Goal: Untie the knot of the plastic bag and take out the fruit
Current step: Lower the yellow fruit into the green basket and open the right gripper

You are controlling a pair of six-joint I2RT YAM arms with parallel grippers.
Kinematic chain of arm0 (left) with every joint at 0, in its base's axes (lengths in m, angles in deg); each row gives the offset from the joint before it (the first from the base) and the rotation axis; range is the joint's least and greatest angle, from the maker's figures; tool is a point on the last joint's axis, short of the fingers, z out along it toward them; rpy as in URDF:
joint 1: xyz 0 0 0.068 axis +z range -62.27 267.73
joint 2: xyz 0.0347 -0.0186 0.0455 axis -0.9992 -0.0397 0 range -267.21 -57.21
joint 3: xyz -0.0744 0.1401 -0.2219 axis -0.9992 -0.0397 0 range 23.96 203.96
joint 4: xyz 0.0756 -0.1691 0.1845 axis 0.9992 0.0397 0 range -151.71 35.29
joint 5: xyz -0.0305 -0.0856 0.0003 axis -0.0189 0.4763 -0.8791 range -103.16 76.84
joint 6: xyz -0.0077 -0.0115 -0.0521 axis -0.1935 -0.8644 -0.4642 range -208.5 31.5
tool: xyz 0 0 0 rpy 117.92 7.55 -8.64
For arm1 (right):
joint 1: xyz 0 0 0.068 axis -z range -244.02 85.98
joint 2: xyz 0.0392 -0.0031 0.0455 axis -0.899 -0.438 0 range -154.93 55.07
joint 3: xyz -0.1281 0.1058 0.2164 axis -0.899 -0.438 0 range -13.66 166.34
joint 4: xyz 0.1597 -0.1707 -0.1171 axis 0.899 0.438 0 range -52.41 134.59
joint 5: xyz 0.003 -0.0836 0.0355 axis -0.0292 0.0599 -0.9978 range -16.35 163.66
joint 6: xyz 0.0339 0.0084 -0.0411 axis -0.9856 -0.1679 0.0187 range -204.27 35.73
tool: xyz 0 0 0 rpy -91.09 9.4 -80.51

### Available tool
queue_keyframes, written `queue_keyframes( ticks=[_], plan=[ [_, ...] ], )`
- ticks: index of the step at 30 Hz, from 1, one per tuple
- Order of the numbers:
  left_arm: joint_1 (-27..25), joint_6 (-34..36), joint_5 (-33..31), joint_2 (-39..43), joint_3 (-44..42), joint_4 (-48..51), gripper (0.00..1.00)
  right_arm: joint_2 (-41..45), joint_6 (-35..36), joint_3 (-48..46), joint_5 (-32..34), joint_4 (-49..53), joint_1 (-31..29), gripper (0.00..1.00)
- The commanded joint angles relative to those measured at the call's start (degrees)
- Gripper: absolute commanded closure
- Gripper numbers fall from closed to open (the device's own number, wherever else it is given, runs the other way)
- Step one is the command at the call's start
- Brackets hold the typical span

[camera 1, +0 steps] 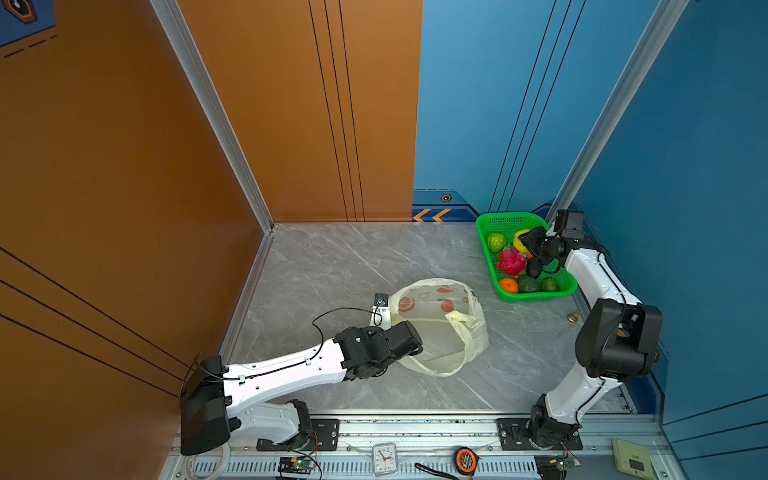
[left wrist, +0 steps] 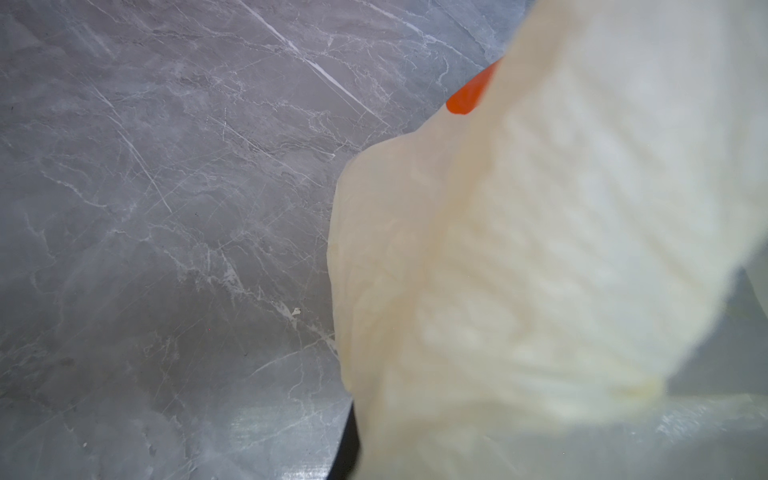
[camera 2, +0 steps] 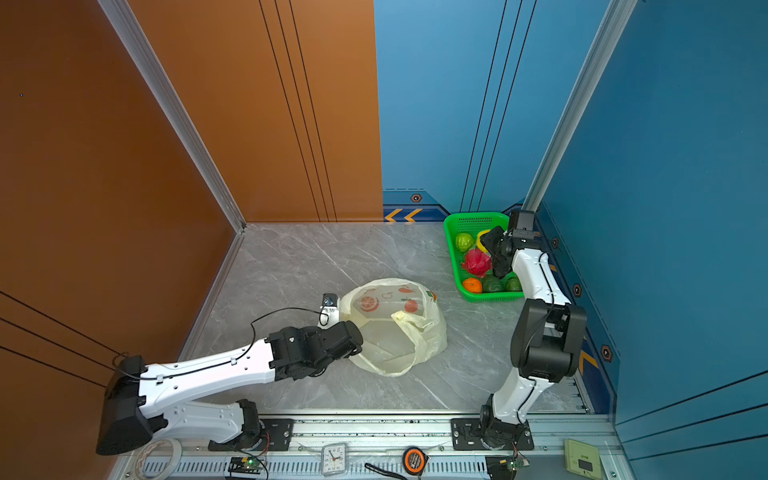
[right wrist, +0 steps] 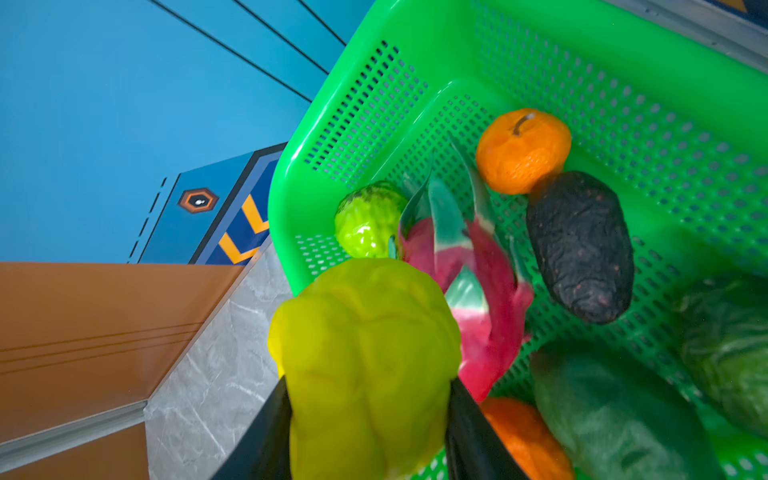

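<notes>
The cream-yellow plastic bag stands open mid-table, with a loop handle trailing toward the front. A bunched lump of handle plastic rests on it; I cannot tell whether that is the knot. My left gripper is shut on the bag's near-left edge. In the left wrist view the bag hides the jaws. My right gripper is shut on a yellow fruit above the green basket. A dragon fruit, an orange, a dark avocado and green fruits lie in the basket.
The basket sits in the back right corner against the blue wall. A small brass object stands on the table near the right arm. On the front rail lie a clock, a tape measure and a tape roll.
</notes>
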Motion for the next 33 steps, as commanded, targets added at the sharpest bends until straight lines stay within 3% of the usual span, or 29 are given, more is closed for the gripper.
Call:
queue_keyframes(
  ticks=[1, 9, 16, 24, 33],
  plan=[
    [-0.7, -1.4, -2.8, -0.2, 1.3, 0.5, 1.0, -5.1, 1.1, 6.4, 1.0, -2.7, 1.1, 0.53],
    [-1.1, -2.8, -3.5, 0.0, 1.1, 0.6, 1.0, -18.8, 1.0, 19.8, 2.6, 1.3, 1.6, 0.45],
    [-1.1, -3.4, -5.8, 0.9, 1.1, 1.7, 1.0, -21.8, 2.3, 23.4, 4.0, 3.9, 1.1, 0.2],
    [-0.9, -3.4, -6.3, 1.4, 0.6, 1.9, 1.0, -16.3, 3.2, 20.3, 3.9, 4.9, 0.3, 0.15],
    [1.7, -1.9, -7.5, 1.5, -0.5, -1.4, 1.0, 1.3, 3.0, 3.0, 0.5, 6.5, -3.2, 0.15]
  ],
)
